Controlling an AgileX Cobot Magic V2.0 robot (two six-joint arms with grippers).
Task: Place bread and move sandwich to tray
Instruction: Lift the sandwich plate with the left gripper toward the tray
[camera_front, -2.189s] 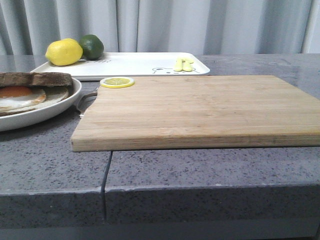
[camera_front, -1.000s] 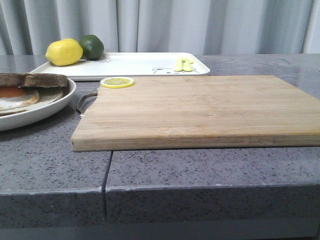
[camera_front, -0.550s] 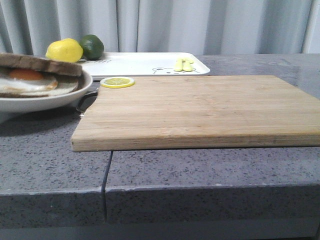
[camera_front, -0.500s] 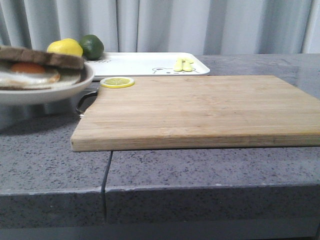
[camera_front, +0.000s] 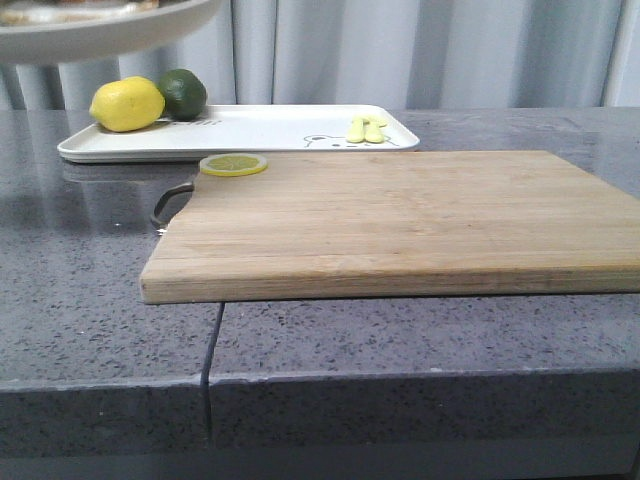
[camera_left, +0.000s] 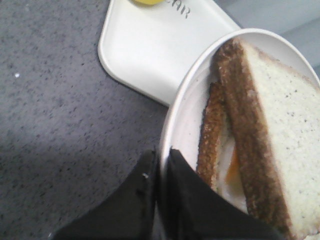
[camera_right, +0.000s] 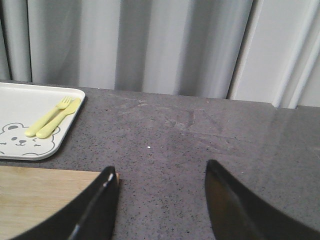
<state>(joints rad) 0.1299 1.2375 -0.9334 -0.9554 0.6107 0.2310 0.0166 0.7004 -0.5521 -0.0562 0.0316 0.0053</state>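
Counting one tray, one lemon, one lime.

left gripper at lower centre of the left wrist view, black fingers pinched tight on the plate rim, one each side. right gripper at the bottom of the right wrist view, jaws spread wide, nothing between them, hanging above the counter.

Tray behind cutting board, sandwich above left
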